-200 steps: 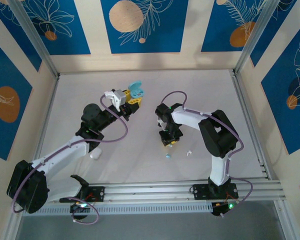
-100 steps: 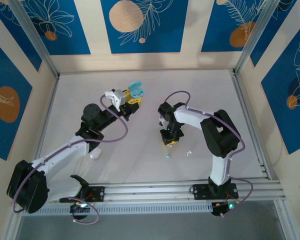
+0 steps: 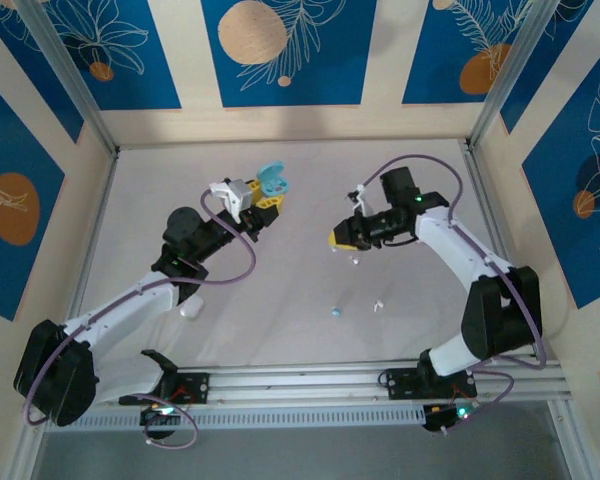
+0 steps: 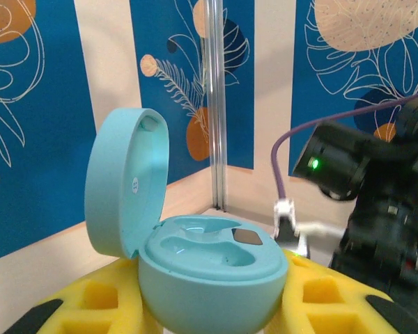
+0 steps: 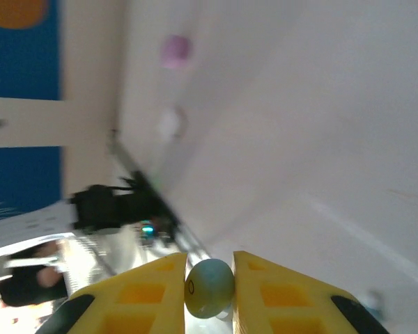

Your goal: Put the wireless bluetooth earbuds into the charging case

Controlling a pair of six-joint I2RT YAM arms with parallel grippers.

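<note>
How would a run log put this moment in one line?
left claw: holds open case | right claw: grips bud | table: white bud, blue bud loose

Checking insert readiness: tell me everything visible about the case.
The case is a light-blue, matte, pebble-shaped plastic shell. Its hinged lid stands open and upright on the left. The base shows two moulded wells, both looking empty, and a small dark patch by the right one. The case sits upright, clamped between the yellow fingers of the left gripper.
</note>
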